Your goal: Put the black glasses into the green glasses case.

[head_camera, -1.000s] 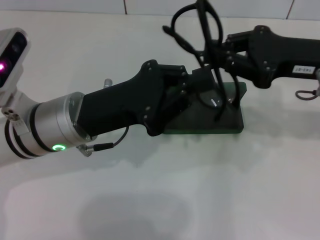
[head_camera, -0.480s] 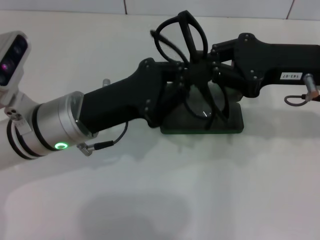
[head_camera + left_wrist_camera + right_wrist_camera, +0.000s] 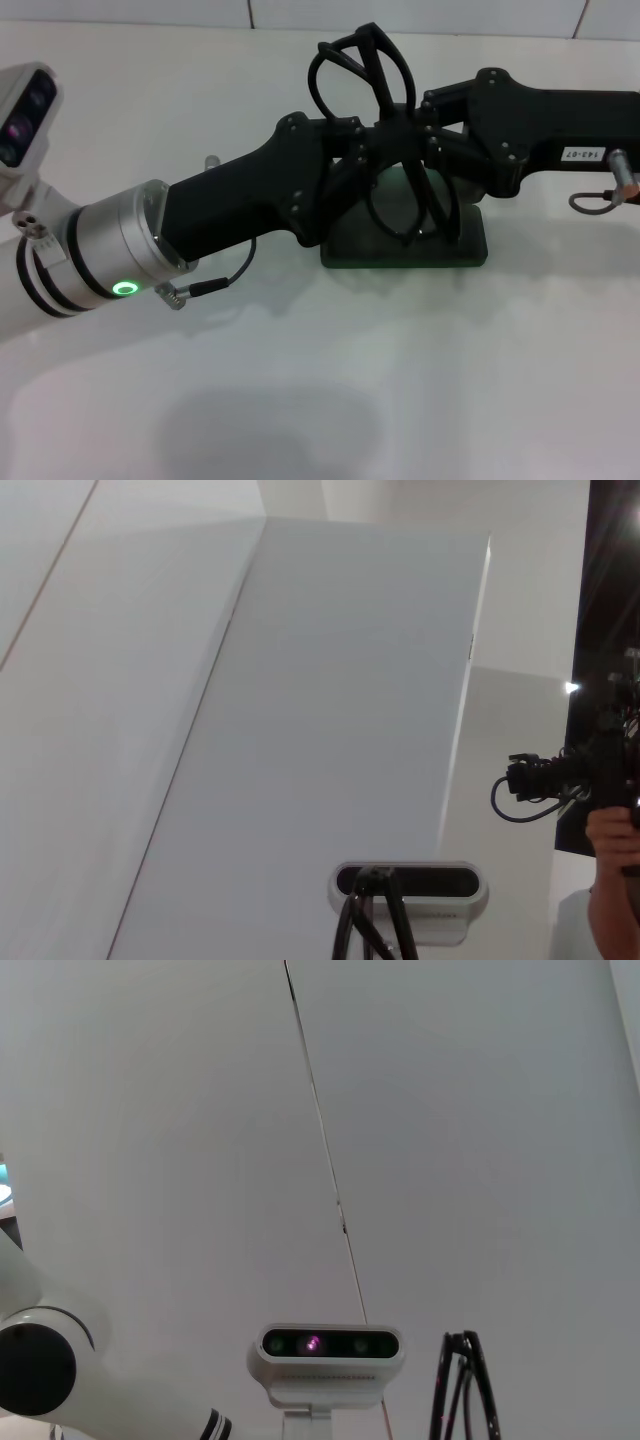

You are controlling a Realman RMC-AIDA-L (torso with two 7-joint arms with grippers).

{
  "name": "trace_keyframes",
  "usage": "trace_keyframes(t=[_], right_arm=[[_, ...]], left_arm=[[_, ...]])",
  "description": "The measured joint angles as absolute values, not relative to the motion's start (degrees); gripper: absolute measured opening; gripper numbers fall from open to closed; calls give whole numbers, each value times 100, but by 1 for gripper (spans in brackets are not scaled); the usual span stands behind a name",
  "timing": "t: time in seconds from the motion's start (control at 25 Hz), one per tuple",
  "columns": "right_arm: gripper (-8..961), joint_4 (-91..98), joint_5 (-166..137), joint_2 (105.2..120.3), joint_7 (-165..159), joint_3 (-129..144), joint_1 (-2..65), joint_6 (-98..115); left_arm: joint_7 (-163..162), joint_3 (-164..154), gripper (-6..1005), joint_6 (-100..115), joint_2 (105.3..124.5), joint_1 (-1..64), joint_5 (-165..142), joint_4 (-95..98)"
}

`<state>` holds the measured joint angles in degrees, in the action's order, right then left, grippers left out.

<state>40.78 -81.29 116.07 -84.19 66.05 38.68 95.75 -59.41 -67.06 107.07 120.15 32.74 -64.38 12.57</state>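
The black glasses (image 3: 347, 72) stand upright in the air in the head view, between my two grippers and above the green glasses case (image 3: 403, 252). My right gripper (image 3: 418, 135) comes in from the right and is shut on the glasses at mid frame. My left gripper (image 3: 362, 150) comes in from the left and meets the glasses from the other side. The case lies on the white table below both grippers, and they hide most of it. A piece of the glasses frame shows in the left wrist view (image 3: 366, 920) and in the right wrist view (image 3: 465, 1388).
The white table (image 3: 300, 400) spreads out in front of the case. A grey cable (image 3: 598, 198) hangs from the right arm. Both wrist views look roughly level: the other arm's wrist camera (image 3: 328, 1345) shows, and a person with a camera (image 3: 600, 780) stands at one side.
My right gripper has carried the glasses left until they meet my left gripper above the case. In the last half second almost nothing has moved.
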Motion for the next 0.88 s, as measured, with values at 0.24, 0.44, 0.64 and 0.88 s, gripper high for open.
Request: trace_keyframes(t=[0.24, 0.44, 0.64, 0.88], right_arm=[[92, 4078, -8129, 11585, -8417, 6561, 3835, 9543], [92, 4078, -8131, 11566, -8412, 6557, 3820, 9470], [93, 4420, -8722, 11515, -8652, 6589, 3853, 9286], [93, 6061, -10720, 11540, -10229, 6777, 4193, 9204]], left_arm=[[-5942, -6682, 38, 10732, 12010, 3228, -6432, 1278], [-5940, -6679, 38, 10759, 12000, 3197, -6432, 1286], [-5926, -6687, 39, 10848, 11939, 3055, -6450, 1395], [-5871, -6726, 39, 11530, 11687, 2466, -6788, 2237]])
